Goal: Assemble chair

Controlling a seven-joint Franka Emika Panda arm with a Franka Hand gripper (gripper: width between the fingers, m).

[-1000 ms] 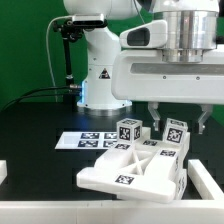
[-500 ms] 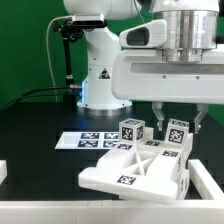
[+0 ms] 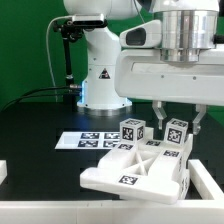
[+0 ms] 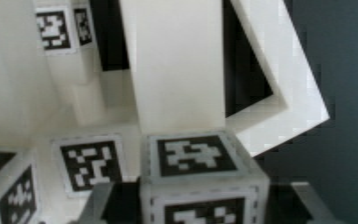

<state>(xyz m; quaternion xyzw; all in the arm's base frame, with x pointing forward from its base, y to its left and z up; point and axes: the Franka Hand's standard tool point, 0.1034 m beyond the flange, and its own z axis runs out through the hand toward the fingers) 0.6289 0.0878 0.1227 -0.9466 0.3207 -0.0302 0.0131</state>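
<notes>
Gripper clamped around a tagged square post on the chair, fingers on both sides. Second tagged post just beside. Chair on the black table, marker board behind.

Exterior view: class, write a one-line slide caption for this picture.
Robot gripper closed around a tagged post of a partly built white chair, marker board behind.

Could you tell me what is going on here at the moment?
The arm is putting a white chair together on the black table. Its gripper is down over a tagged post standing up from the partly built chair, fingers either side of it. The marker board lies behind.
</notes>
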